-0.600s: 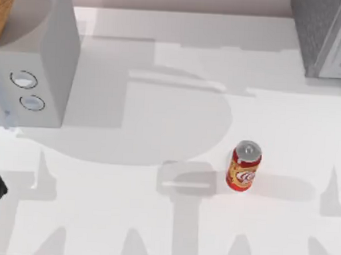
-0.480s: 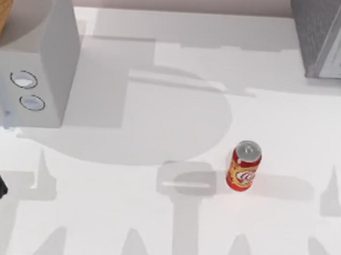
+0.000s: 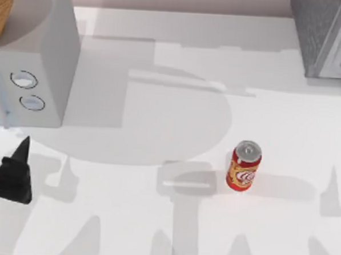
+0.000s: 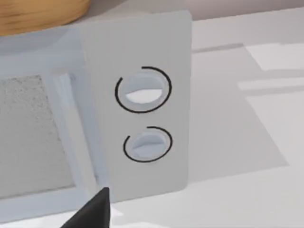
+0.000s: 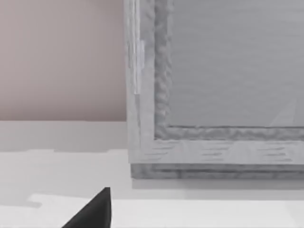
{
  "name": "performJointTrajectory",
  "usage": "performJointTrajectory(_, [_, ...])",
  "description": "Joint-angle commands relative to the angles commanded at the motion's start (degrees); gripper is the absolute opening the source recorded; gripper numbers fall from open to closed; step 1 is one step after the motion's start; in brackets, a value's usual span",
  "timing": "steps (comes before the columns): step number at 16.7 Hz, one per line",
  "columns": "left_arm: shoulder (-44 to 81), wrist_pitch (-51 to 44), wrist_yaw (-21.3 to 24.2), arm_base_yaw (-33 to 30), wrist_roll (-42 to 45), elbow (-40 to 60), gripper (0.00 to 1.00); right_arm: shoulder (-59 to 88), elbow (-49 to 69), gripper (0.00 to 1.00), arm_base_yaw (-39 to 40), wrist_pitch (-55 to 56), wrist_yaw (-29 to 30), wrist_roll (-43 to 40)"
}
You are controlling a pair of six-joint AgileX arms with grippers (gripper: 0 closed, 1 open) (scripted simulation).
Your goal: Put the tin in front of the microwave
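The tin [image 3: 244, 166], a small red can with a yellow-orange label and silver top, stands upright on the white table [image 3: 126, 216], right of centre. The microwave [image 3: 45, 64] is a white box with two round dials at the table's left; the left wrist view looks at its dial panel [image 4: 142, 114] from close by. My left gripper [image 3: 17, 168] hovers just in front of the microwave, far left of the tin; a dark tip of it [image 4: 97, 211] shows in the left wrist view. A dark tip of my right gripper [image 5: 95, 211] shows in the right wrist view.
A wooden bowl [image 3: 0, 10] sits on top of the microwave. A grey boxy appliance [image 3: 324, 35] stands at the table's back right corner, and the right wrist view faces it [image 5: 228, 76]. A pale wall runs behind the table.
My left gripper has come in from the left edge, moving right along the front of the microwave. The tin has not moved.
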Motion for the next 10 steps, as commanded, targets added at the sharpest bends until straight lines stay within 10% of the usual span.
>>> performJointTrajectory(10, [55.98,-29.15,-0.09,-23.31,3.18,42.19,1.00,0.00,0.00,1.00,0.00,0.00,0.00,0.00])
